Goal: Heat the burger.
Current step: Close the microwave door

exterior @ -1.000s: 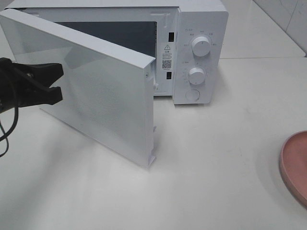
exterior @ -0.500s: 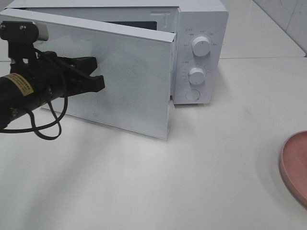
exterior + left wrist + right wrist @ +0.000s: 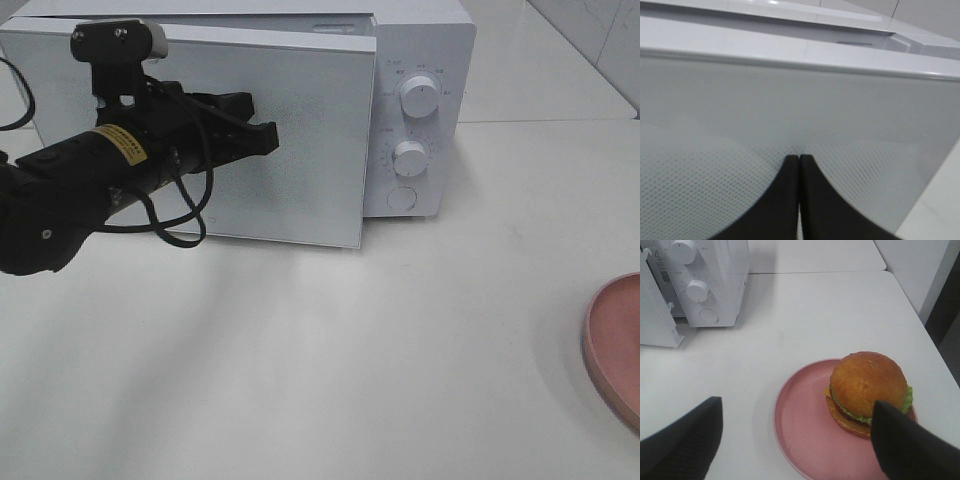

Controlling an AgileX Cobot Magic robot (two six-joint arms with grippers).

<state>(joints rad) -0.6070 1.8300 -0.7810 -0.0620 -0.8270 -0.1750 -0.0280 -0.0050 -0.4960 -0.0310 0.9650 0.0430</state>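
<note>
The burger (image 3: 867,385) with brown bun, lettuce and cheese sits on a pink plate (image 3: 800,425) on the white table. It shows only in the right wrist view; the exterior view catches just the plate's rim (image 3: 612,345) at the right edge. My right gripper (image 3: 795,440) is open and empty, its fingers (image 3: 680,435) spread either side of the plate, above it. My left gripper (image 3: 268,138) is shut, its tips pressed against the outer face of the white microwave's door (image 3: 310,170). The left wrist view shows the shut gripper (image 3: 799,159) on the door's dotted panel. The door stands slightly ajar.
The white microwave (image 3: 420,100) stands at the back of the table with two knobs (image 3: 417,97) and a round button on its right panel. The table's right edge lies close beyond the plate, with a dark gap beside it (image 3: 945,320).
The microwave door has swung from wide open to nearly shut. My left gripper has moved right and inward with it, pressing on its face. The plate has not moved.
</note>
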